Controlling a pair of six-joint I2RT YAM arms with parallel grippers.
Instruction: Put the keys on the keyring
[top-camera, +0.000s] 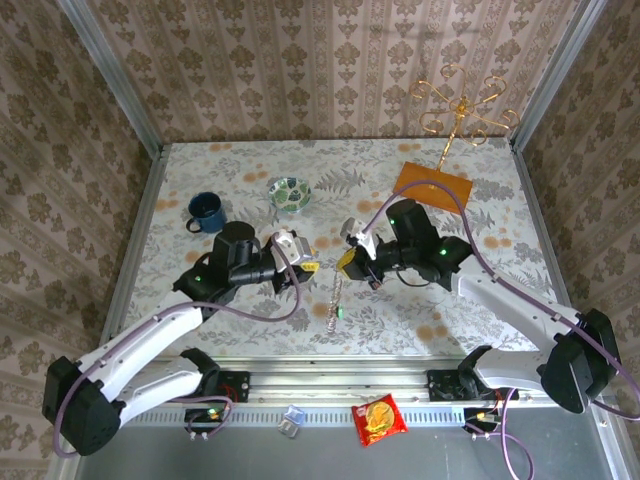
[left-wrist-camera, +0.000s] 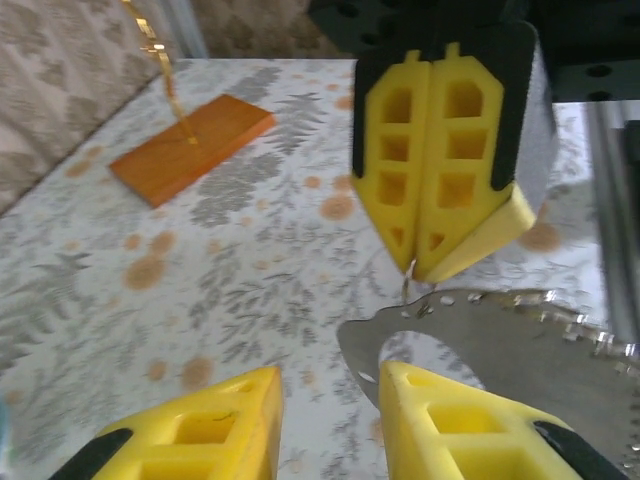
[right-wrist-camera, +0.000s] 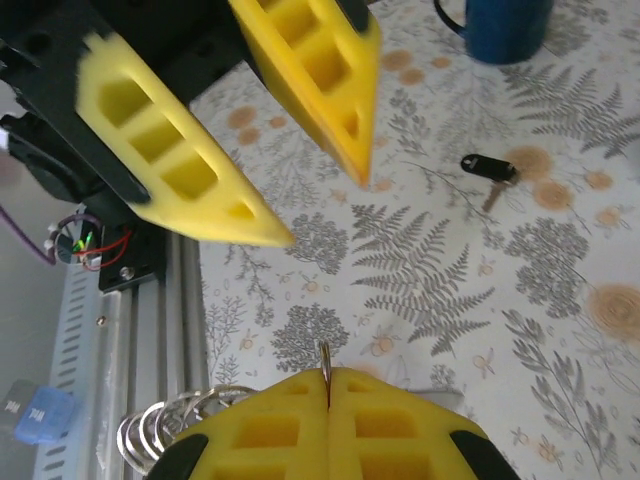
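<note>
Left arm (top-camera: 150, 335): reaching to the centre of the table (top-camera: 200, 180); left gripper (top-camera: 303, 263) fingers (left-wrist-camera: 200, 435) spread apart.
Right arm (top-camera: 510, 300): reaching in opposite; right gripper (top-camera: 352, 262) pressed together, pinching the keyring (left-wrist-camera: 480, 335) (by its thin edge).
Black key (right-wrist-camera: 490, 170): flat on the table, near the blue mug (right-wrist-camera: 500, 25).
Red packet (top-camera: 378, 418): print unreadable.

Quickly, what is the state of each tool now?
Left tool: open, holding nothing.
Right tool: closed on the keyring.
</note>
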